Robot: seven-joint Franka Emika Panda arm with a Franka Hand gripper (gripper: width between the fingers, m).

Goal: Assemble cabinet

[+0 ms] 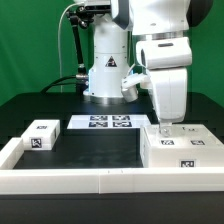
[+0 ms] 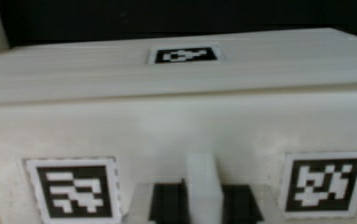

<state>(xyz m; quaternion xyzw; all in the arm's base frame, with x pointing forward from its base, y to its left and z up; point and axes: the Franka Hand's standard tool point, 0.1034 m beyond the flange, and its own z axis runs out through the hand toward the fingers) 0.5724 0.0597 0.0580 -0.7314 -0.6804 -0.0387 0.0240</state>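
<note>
Your gripper [image 1: 165, 126] sits on the cabinet body [image 1: 183, 150] at the exterior view's lower right. Its long axis runs left-right, just beside the border wall [image 1: 60, 178]. Open table [image 1: 100, 148] lies to its left. The fingers are clamped.

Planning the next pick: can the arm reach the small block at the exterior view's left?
Probably yes: the small block sits alone, nothing over it. The fingers, down at the big box, must lift away first.
</note>
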